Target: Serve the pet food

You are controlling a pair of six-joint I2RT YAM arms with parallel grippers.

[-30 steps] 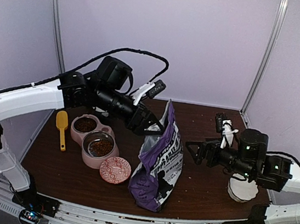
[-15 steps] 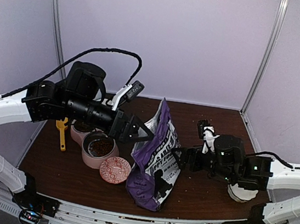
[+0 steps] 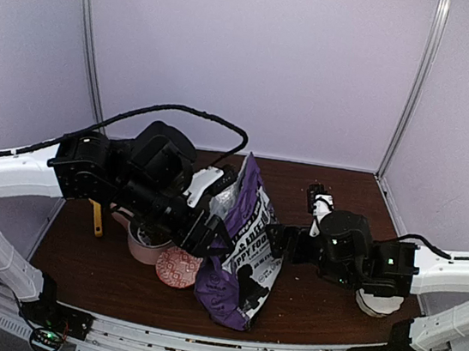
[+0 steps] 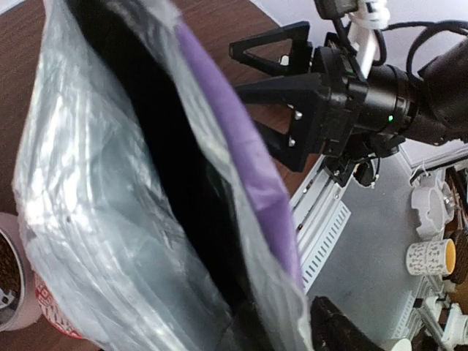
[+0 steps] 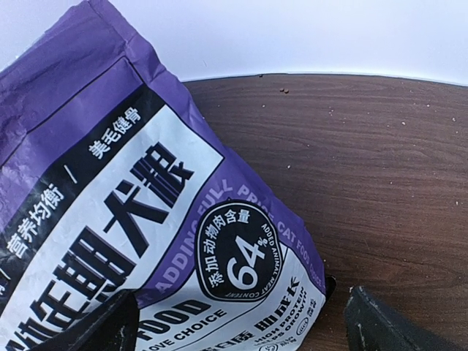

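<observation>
Top external: bag (image 3: 249, 229) on brown table (image 3: 321, 308), lilac walls (image 3: 318, 65).

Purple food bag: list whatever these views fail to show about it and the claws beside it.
- Fill level: left wrist view, the mouth of the purple bag is black shadow.
- Left claw grip: top view, tips hidden at the bag's edge; wrist view cuts off all but one finger.
- Pink feeder: top view, mostly covered by the left arm.
</observation>
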